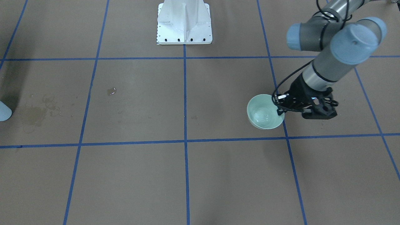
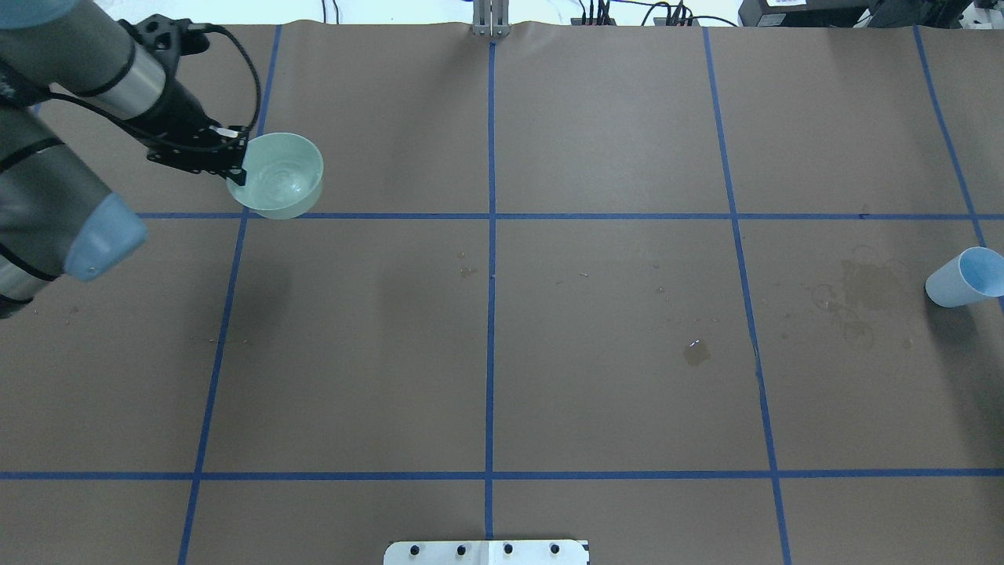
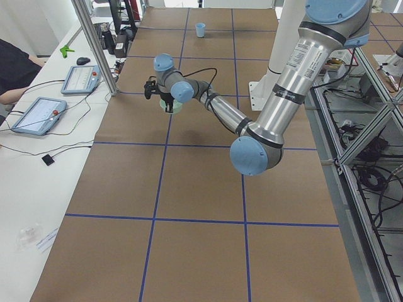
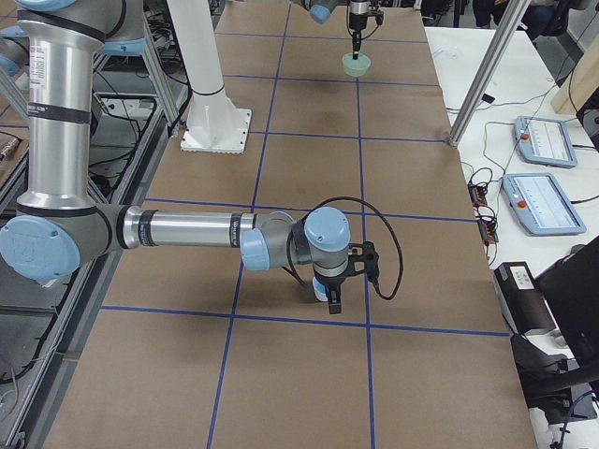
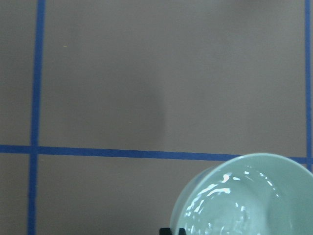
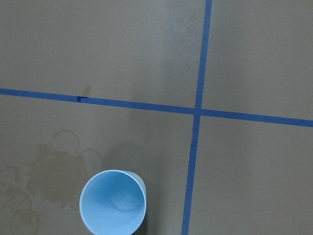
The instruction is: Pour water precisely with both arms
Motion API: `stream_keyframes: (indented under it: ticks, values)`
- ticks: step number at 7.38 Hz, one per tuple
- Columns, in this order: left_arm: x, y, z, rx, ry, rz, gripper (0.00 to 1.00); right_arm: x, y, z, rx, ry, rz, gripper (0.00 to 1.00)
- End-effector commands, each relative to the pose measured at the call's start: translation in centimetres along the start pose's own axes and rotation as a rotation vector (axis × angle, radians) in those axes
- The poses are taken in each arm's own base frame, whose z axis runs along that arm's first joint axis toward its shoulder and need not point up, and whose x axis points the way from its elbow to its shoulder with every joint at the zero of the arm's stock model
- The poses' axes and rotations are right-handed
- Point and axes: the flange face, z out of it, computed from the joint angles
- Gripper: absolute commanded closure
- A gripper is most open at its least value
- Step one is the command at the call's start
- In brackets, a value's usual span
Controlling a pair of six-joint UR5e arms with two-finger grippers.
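My left gripper (image 2: 238, 168) is shut on the near rim of a pale green bowl (image 2: 281, 174), at the far left of the table. The water (image 5: 230, 198) is a rippled, glinting sheen in the bowl's bottom, also seen in the front-facing view (image 1: 264, 116). The left gripper (image 1: 279, 105) reaches the bowl (image 1: 265, 112) from above. A light blue cup (image 2: 963, 276) is at the table's right edge and looks empty in the right wrist view (image 6: 113, 208). My right gripper (image 4: 329, 296) is at the cup (image 4: 320, 291); it is open.
A small wet spot (image 2: 696, 351) glints right of centre. Dull brown dried stains and rings (image 2: 867, 286) lie beside the cup. The white bolted pedestal (image 1: 184, 23) stands at the robot's side. Blue tape lines grid the brown table cover (image 2: 502, 353).
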Motion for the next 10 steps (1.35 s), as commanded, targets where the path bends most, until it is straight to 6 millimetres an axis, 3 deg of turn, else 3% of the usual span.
stream_keyframes:
  ticks: [1, 2, 3, 4, 5, 6, 10]
  values:
    - [-10.9, 1.3, -0.6, 0.013, -0.015, 0.067, 1.00, 1.2, -0.8, -1.9, -0.075, -0.001, -0.012, 0.01]
    - [-14.7, 3.2, 0.7, 0.023, -0.005, 0.078, 1.00, 0.9, -1.8, -3.6, -0.090, -0.002, 0.026, 0.00]
    - [-18.4, 5.0, 2.5, 0.023, 0.017, 0.093, 1.00, 1.0, -1.8, -3.8, -0.091, -0.002, 0.033, 0.00]
    - [-22.2, 6.5, 4.4, 0.031, 0.023, 0.102, 1.00, 1.7, -0.9, -3.8, -0.090, 0.000, 0.049, 0.00]
    - [-24.8, 7.0, 6.1, 0.039, 0.031, 0.107, 1.00, 2.5, 2.1, -3.1, -0.105, 0.000, 0.070, 0.00]
    - [-26.0, 7.3, 6.8, 0.033, 0.026, 0.101, 1.00, 2.8, 2.5, -2.9, -0.112, 0.007, 0.076, 0.00]
    - [-27.8, 8.4, 7.4, 0.014, 0.011, 0.086, 1.00, 2.7, 1.8, -3.7, -0.107, 0.075, 0.072, 0.00]
